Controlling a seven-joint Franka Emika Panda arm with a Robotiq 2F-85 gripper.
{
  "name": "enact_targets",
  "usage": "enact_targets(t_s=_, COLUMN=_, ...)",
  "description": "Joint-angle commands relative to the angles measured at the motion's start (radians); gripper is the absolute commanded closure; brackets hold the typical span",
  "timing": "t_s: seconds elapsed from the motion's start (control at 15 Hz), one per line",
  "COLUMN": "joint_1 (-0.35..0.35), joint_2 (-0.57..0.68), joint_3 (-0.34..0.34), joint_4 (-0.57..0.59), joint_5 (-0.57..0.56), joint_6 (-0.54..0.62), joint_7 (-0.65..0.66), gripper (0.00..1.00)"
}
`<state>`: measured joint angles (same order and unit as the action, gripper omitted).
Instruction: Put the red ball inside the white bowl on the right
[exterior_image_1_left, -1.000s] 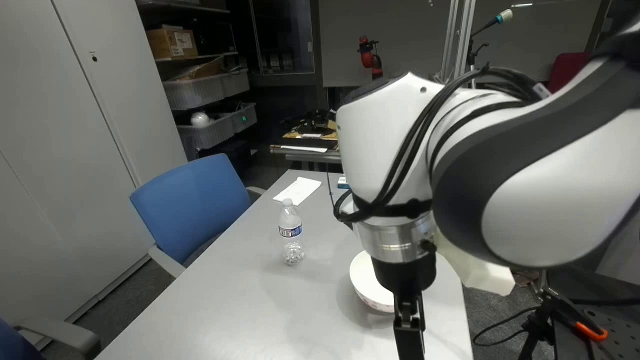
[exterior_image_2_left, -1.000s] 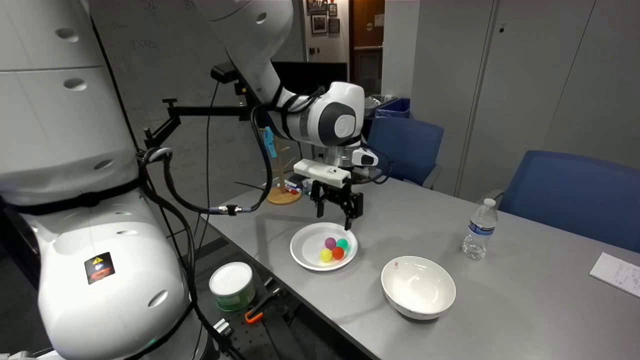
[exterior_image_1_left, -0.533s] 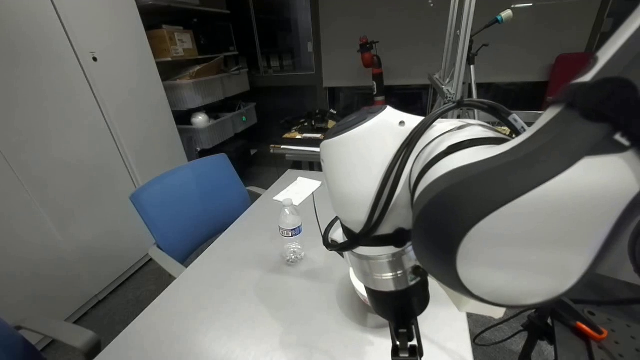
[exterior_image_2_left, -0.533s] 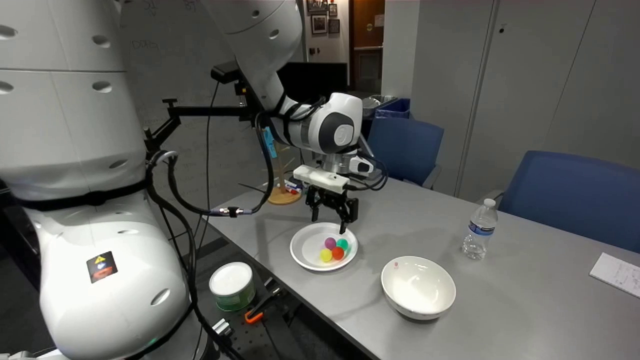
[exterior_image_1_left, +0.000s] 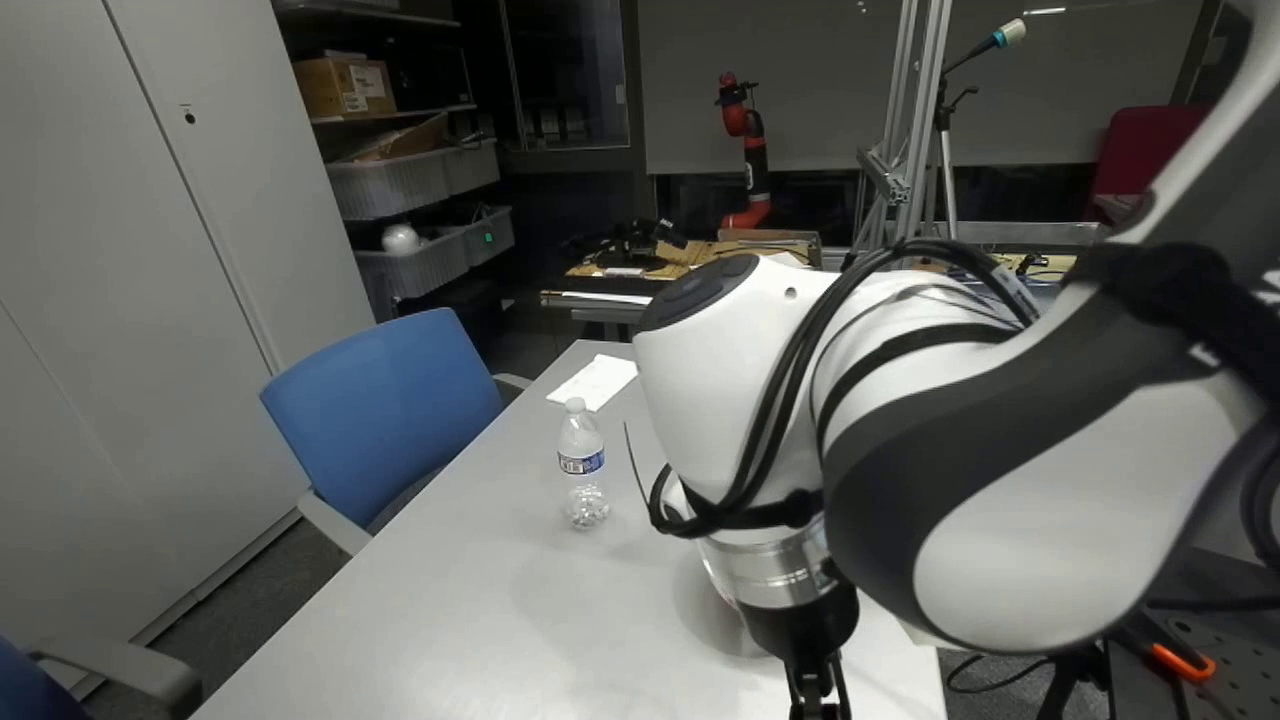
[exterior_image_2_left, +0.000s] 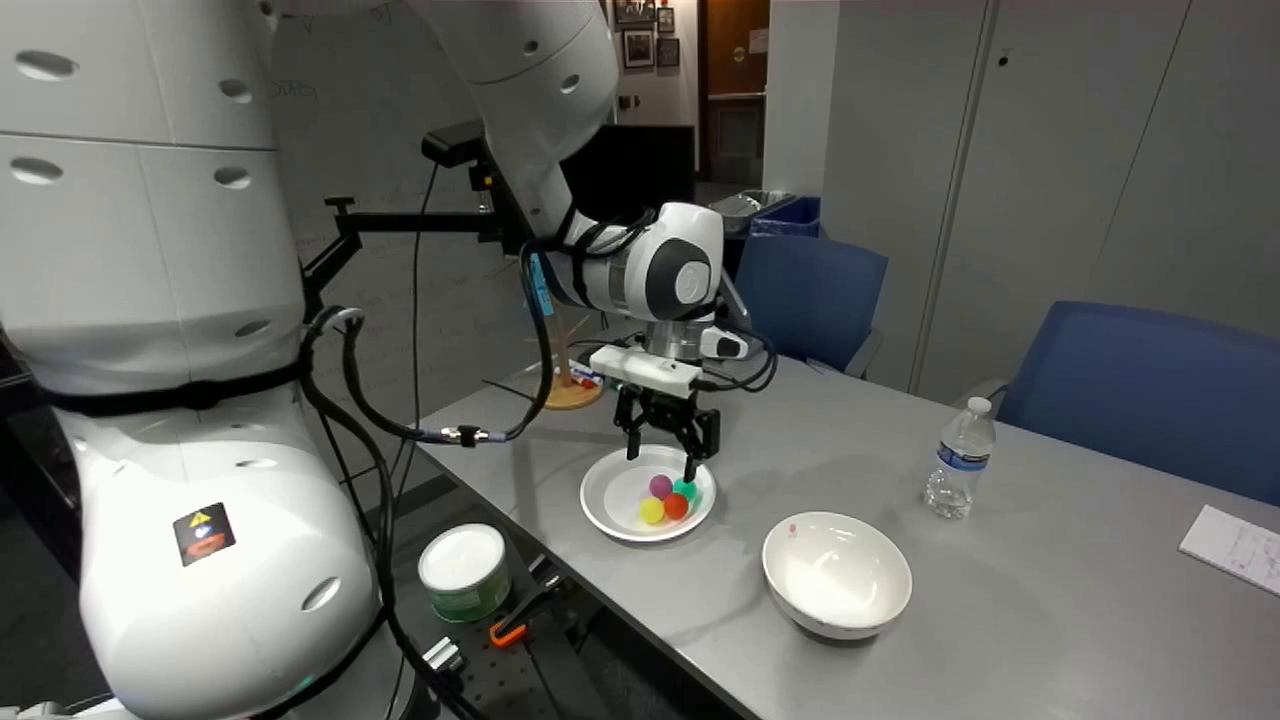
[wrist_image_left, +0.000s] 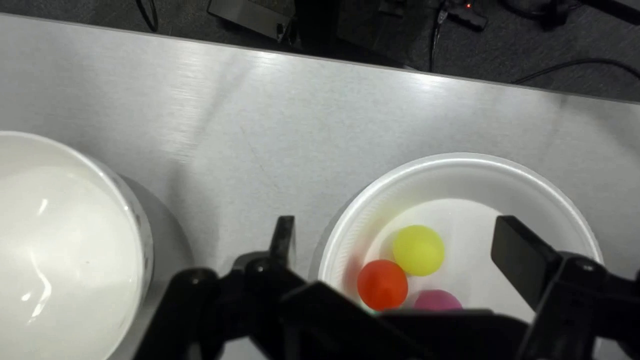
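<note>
The small red ball (exterior_image_2_left: 676, 506) lies on a white plate (exterior_image_2_left: 603, 507) with a yellow ball (exterior_image_2_left: 652, 510), a purple ball (exterior_image_2_left: 661, 486) and a green ball (exterior_image_2_left: 685, 489). My gripper (exterior_image_2_left: 662, 466) is open and empty, pointing down well above the plate. In the wrist view the red ball (wrist_image_left: 382, 285) shows between my open fingers (wrist_image_left: 395, 235), nearer the left one, touching or nearly touching the yellow ball (wrist_image_left: 419, 250). The empty white bowl (exterior_image_2_left: 838, 572) stands apart from the plate; in the wrist view the bowl (wrist_image_left: 60, 240) is at the left. The green ball is almost hidden there.
A clear water bottle (exterior_image_2_left: 960, 460) and a paper (exterior_image_2_left: 1235, 548) stand and lie on the grey table beyond the bowl. A wooden stand (exterior_image_2_left: 568, 392) with markers is behind the gripper. The table edge (wrist_image_left: 320, 57) runs close to plate and bowl.
My gripper has moved down toward the plate, drifting slightly to the side and back. It stays open. The balls, plate and bowl have not moved.
</note>
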<state>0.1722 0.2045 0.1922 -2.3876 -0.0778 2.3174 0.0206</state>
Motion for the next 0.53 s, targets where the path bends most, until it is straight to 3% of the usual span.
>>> enact_targets(t_s=0.0, joint_1=0.018, joint_2=0.092, joint_3=-0.013, joint_4=0.055, joint_5=-0.026, joint_6=0.036, joint_7=0.016, gripper=0.0)
enact_targets(t_s=0.47, joint_1=0.026, joint_2=0.229, joint_3=-0.019, joint_4=0.12, joint_5=-0.021, joint_6=0.16, joint_7=0.006, gripper=0.0)
